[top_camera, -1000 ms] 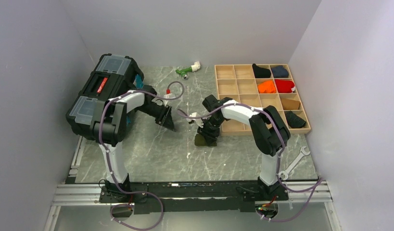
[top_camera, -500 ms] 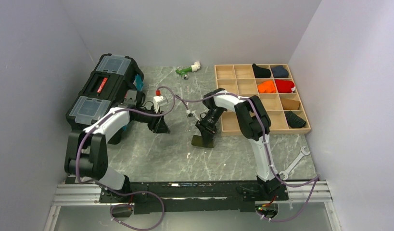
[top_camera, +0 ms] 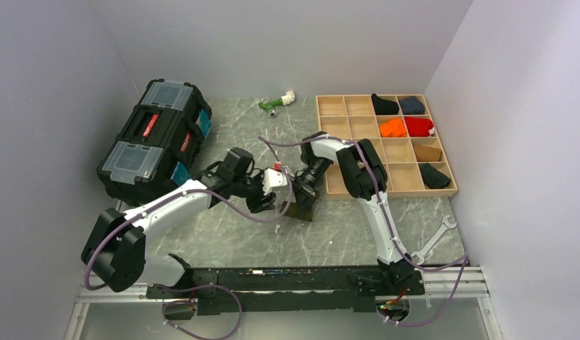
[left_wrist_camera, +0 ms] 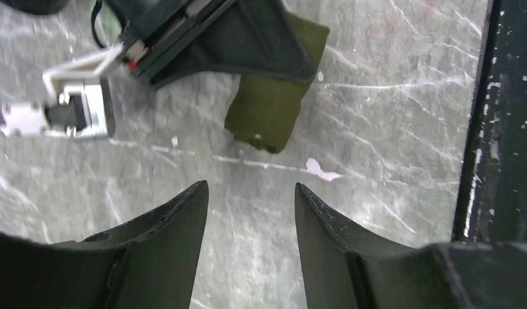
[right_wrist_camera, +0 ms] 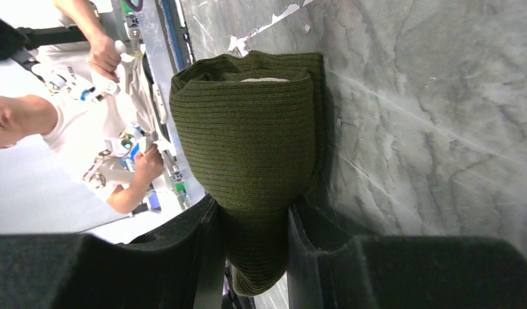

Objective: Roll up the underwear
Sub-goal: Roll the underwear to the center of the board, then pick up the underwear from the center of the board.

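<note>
The underwear is an olive-green ribbed roll lying on the grey marble table, just left of the wooden tray. In the right wrist view it fills the middle, with a cream strip showing inside the roll's end. My right gripper is shut on the roll, one finger on each side. My left gripper is open and empty, hovering just left of the roll; its fingertips point at the roll from a short distance.
A black toolbox stands at the back left. The wooden compartment tray at the right holds several rolled cloths in black, blue, orange, red and brown. A green-and-white fitting lies at the back. A wrench lies at the front right.
My left arm has swung from beside the toolbox forward and right, close to the roll. My right gripper has stayed on the roll, shifting it slightly.
</note>
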{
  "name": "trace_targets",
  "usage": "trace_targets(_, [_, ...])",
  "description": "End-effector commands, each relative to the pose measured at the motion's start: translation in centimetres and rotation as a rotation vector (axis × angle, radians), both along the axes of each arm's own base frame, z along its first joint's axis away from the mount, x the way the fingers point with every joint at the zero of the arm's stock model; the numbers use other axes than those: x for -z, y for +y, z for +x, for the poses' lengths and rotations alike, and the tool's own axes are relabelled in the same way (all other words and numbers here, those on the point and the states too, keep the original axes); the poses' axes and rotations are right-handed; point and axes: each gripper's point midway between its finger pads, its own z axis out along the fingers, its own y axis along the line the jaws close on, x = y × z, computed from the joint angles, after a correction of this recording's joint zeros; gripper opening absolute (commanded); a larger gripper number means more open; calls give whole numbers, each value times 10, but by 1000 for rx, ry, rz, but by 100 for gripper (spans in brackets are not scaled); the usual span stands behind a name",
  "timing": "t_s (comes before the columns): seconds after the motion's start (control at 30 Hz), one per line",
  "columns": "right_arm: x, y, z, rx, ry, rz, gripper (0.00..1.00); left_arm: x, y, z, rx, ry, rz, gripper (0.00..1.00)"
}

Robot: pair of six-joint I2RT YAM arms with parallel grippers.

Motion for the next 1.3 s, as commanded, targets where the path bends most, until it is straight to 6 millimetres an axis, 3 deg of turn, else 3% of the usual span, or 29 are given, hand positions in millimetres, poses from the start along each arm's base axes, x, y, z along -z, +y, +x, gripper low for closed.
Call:
trace_targets(0.0, [39,-8,4,-93,-72,-3,0,-4,-26,15,31,-176,41,57])
trace_targets(0.2, [40,-8,1,-98,-33,-2,0,16,-55,4,107,-217,95,60])
trace_targets(0.37, [43,-9,-2,-103,-7,-3,0,27,-68,1,130,-255,124,63])
trace_targets(0.6, [43,-10,-1,-103,-9,-4,1,33,-78,5,143,-309,154,66])
trace_targets(1.27, [44,-8,-7,-92,31,7,2,63,-91,-2,238,-258,205,70])
